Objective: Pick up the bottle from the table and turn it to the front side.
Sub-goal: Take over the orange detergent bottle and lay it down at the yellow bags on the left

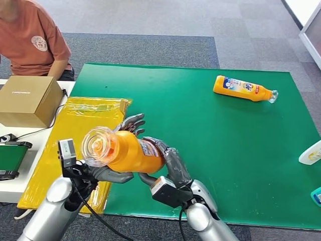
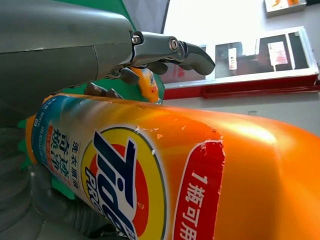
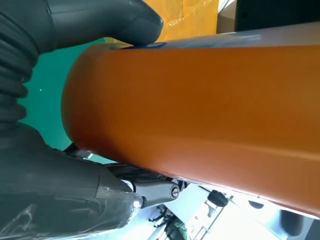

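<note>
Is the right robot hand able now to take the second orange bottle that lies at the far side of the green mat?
Probably not. The right robot hand already grips the raised bottle, and the lying bottle is far across the green mat.

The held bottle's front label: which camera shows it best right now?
The left wrist view: the label faces that camera, logo and text readable. The head view shows the whole bottle held by the right hand, the label a sliver. The right wrist view shows its plain orange side.
</note>
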Available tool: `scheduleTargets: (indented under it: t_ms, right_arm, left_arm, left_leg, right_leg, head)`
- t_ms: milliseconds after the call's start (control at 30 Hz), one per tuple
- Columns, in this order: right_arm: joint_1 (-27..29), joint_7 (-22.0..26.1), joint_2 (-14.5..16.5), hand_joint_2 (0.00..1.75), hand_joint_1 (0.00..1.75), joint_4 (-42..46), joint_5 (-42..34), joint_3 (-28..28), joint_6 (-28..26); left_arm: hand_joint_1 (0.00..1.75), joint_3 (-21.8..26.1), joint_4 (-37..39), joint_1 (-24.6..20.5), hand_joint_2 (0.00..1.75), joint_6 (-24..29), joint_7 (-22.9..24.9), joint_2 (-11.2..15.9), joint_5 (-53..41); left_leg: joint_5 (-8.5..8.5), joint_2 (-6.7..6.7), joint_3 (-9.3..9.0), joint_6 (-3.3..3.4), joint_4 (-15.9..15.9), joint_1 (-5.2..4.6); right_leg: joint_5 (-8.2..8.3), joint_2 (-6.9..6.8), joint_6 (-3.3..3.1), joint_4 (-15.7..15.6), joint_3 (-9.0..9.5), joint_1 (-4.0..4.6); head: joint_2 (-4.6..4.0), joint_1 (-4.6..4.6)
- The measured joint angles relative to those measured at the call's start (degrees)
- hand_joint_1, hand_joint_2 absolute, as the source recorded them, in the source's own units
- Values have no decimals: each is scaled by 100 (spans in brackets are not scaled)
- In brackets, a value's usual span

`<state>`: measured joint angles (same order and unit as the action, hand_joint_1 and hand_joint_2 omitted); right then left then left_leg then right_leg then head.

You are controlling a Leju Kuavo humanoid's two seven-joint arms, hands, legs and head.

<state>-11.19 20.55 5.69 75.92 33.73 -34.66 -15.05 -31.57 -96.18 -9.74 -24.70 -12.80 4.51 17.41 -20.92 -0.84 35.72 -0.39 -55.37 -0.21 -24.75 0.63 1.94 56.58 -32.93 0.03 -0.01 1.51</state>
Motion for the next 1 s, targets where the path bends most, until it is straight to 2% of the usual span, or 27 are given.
scheduleTargets:
  t_ms: [267, 667, 700, 767, 900, 1000]
  right_arm:
    - [-195, -44, 21, 175, 175, -322, 139, -181, -139]
    - [-376, -64, 39, 175, 175, -789, 151, -226, -138]
    - [-385, -75, 46, 175, 175, -834, 155, -226, -144]
    - [-416, -95, 59, 175, 175, -938, 158, -226, -159]
    - [-494, -89, 96, 175, 175, -1171, 159, -223, -204]
    - [-522, -60, 131, 175, 175, -1301, 159, -214, -240]
  left_arm:
    - [0, -209, 211, -195, 175, -185, 105, 93, 142]
    - [0, -359, 393, -399, 175, -148, 214, 154, 149]
    - [5, -370, 396, -409, 175, -138, 226, 155, 153]
    - [21, -386, 403, -426, 175, -114, 243, 157, 161]
    - [162, -397, 408, -437, 175, -56, 259, 157, 180]
    - [175, -401, 408, -439, 175, -31, 267, 162, 182]
  left_leg:
    - [0, 0, 0, 0, 0, 0]
    - [1, 0, 0, 0, 0, 0]
    - [1, 0, 0, 0, 0, 0]
    - [1, 1, 0, -1, 0, 0]
    - [1, 2, 0, -1, 0, 0]
    - [1, 2, 0, -1, 0, 0]
  right_leg:
    - [0, 0, 0, 0, -1, 0]
    - [1, 0, -1, 0, -2, 0]
    - [1, 1, -1, 0, -2, 0]
    - [1, 1, -1, 0, -3, 0]
    - [1, 2, -1, 0, -5, 0]
    - [1, 3, -1, 0, -6, 0]
  head:
    - [1, 0]
    - [1, -1]
    - [0, -1]
    - [-1, -1]
    - [1, -1]
    - [1, -2]
